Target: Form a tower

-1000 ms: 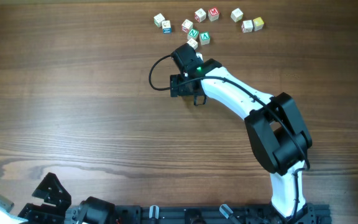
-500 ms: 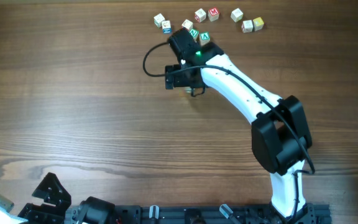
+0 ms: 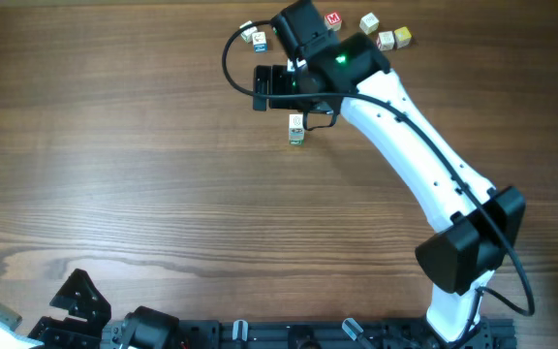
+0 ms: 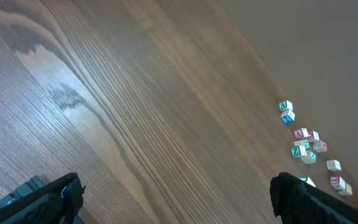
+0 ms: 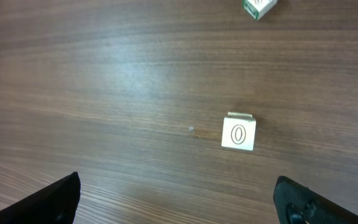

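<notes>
The little tower of pale wooden letter cubes stands on the brown wooden table. It is well below the right gripper and not touching it. That gripper is wide open and holds nothing. The left gripper is wide open too, well away. Loose letter cubes lie past the right gripper.

Wood-grain table, loose letter cubes scattered near far edge

White-and-black right arm, apparently green LED
</notes>
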Tool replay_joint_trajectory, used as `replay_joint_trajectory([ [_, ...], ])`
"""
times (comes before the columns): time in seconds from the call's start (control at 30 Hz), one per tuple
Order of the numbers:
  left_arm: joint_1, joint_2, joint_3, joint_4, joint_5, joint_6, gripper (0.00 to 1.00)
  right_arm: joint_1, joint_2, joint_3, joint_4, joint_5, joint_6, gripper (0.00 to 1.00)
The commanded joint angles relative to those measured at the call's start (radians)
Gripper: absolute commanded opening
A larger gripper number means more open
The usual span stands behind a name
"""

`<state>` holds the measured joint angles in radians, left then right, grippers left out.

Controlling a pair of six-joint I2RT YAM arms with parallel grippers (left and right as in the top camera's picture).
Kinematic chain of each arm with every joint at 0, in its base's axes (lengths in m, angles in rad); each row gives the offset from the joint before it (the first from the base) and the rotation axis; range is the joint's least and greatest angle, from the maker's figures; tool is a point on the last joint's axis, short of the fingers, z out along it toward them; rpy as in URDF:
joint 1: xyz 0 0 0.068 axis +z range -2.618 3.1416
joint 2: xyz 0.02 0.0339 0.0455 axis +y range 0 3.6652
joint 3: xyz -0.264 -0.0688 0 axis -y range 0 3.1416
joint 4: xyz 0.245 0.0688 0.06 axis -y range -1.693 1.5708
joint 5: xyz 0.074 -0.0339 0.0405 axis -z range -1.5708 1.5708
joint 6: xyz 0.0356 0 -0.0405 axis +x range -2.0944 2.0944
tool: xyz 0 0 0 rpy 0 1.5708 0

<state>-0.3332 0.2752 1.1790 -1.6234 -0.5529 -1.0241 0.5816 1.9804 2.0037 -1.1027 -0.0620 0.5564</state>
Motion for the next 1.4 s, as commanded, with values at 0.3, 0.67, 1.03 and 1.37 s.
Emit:
replay_joint_trajectory([
  [0.3,0.006,-0.005,-0.003,0.002,-0.013,-0.009,1.0,-0.039,-0.005,0.015,0.107,-0.103,-0.056,0.99],
  [0.67,0.006,-0.005,-0.003,0.002,-0.013,-0.009,1.0,-0.055,0.179,0.025,0.035,-0.023,0.004,1.0],
  [1.03,0.006,-0.005,-0.003,0.002,-0.013,-0.009,1.0,-0.065,0.275,0.023,-0.01,0.004,0.027,1.0],
  [1.37,0.006,-0.005,-0.003,0.002,-0.013,-0.009,1.0,-0.065,0.307,0.017,-0.016,0.007,0.027,0.99],
])
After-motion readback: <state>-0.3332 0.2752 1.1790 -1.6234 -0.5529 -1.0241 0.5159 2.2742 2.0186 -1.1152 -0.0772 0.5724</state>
